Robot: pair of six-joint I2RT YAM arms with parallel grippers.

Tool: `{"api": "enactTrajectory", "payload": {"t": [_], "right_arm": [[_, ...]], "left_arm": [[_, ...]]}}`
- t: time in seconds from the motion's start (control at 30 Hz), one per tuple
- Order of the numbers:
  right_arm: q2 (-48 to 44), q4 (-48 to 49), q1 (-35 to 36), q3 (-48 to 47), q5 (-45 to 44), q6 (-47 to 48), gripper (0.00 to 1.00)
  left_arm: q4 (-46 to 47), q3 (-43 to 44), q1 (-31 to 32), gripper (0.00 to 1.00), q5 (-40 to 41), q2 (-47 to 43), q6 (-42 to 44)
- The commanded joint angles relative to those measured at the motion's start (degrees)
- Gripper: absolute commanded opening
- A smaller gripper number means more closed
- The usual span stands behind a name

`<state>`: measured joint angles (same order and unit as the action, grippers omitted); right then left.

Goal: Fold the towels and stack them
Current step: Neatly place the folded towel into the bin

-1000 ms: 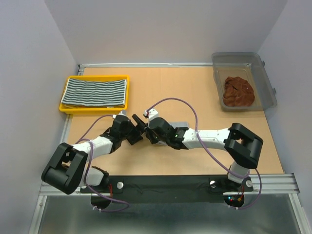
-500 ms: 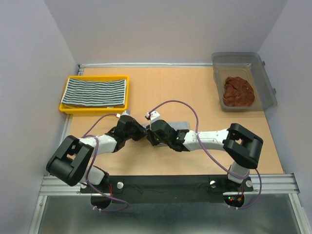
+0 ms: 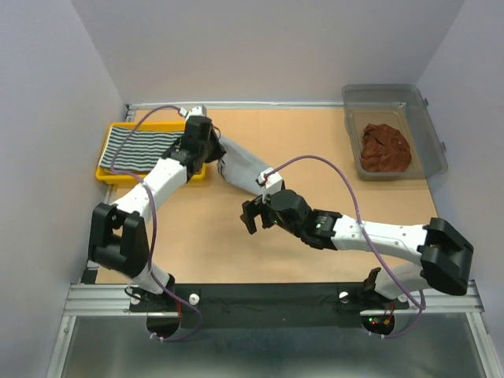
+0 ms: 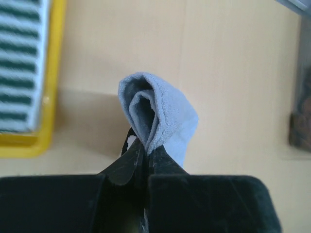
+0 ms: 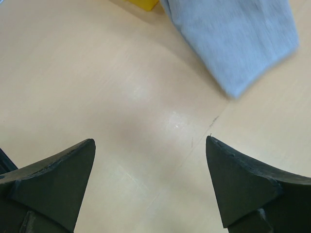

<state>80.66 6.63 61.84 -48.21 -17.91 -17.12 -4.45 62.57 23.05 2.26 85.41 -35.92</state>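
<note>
A folded grey towel [image 3: 242,164] hangs from my left gripper [image 3: 211,144], which is shut on its bunched end [image 4: 160,111] beside the yellow tray [image 3: 104,169]. The towel's free end trails down toward the table's middle. In the left wrist view the left gripper [image 4: 146,151] pinches the cloth between closed fingers. A black-white striped towel [image 3: 150,148] lies flat in the tray. My right gripper [image 3: 253,211] stands open above bare table, just short of the grey towel [image 5: 233,39]; nothing sits between its fingertips [image 5: 150,141]. A rust-brown towel [image 3: 386,148] lies crumpled in the bin.
The translucent grey bin [image 3: 425,130] stands at the back right corner. The yellow tray's rim [image 4: 56,48] and striped towel [image 4: 19,63] show at the left of the left wrist view. White walls close the table's back and sides.
The left gripper closed on the grey towel and carried it from the table's middle up toward the yellow tray. The right gripper opened, let the towel go and drew back to the right.
</note>
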Motion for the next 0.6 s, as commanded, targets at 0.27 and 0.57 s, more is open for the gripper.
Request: {"api": "enactTrajectory", "payload": {"t": [0.27,0.57], "right_arm": [[-9.29,-10.67,-0.50,2.15,-3.18,3.24,1.00],[-7.98,-16.03,-0.67,-1.45,-6.08,4.64,1.00]], "left_arm": [[-32.01,40.68,-10.21,0.00,5.91,14.87,25.81],[-44.59,61.53,-14.78,0.00,1.52,22.09,33.63]]}}
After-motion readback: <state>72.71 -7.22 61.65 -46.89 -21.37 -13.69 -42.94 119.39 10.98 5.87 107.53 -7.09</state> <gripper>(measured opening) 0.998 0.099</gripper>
